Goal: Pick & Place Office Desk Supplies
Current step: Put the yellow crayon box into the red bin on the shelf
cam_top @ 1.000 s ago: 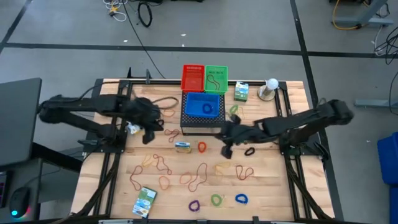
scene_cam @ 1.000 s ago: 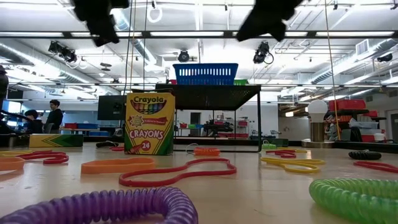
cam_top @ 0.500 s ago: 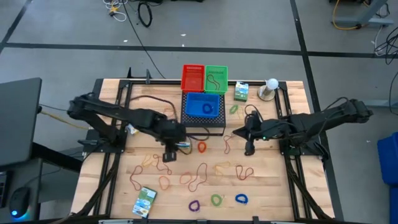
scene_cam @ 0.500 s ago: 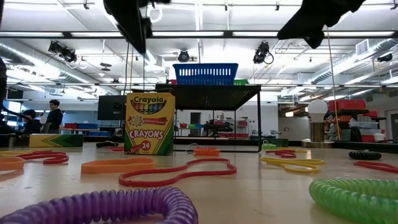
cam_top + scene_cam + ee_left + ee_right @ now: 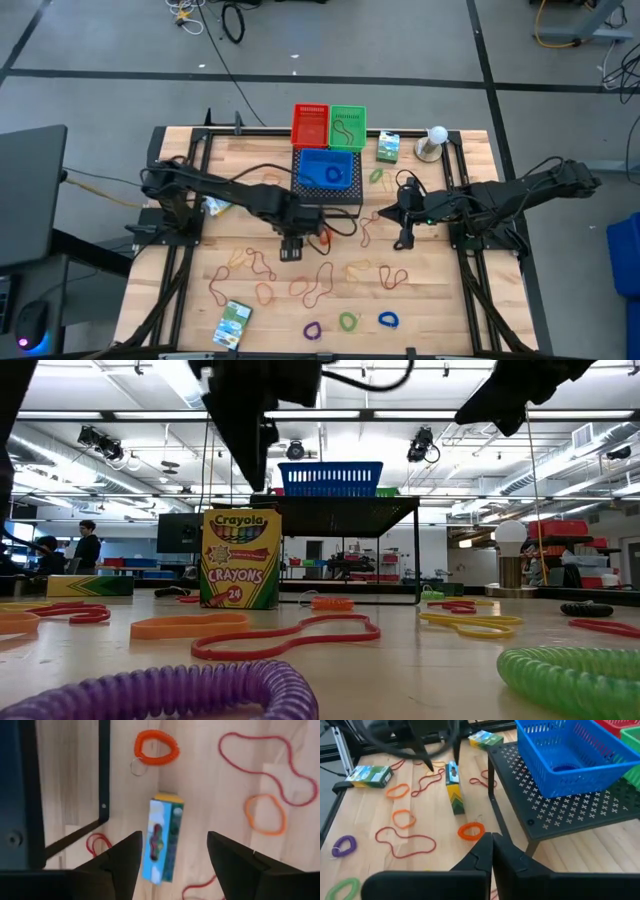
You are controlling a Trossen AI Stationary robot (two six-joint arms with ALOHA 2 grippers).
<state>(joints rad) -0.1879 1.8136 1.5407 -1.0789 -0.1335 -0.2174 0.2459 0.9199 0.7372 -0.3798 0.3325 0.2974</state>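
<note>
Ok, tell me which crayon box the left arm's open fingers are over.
The crayon box standing beside the black rack, mid-table; the other boxes lie away at the table's edges.

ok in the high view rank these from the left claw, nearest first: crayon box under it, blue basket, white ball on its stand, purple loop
1. Crayon box, directly beneath the left claw.
2. Blue basket, just behind, atop the black stand.
3. Purple loop, at the table's front edge.
4. White ball, far back right corner.

Green-and-yellow crayon box (image 5: 240,558); orange coiled loop (image 5: 156,747); blue basket (image 5: 575,751) on black perforated box (image 5: 560,807); purple loop (image 5: 343,845); pale wood counter (image 5: 440,300).
</note>
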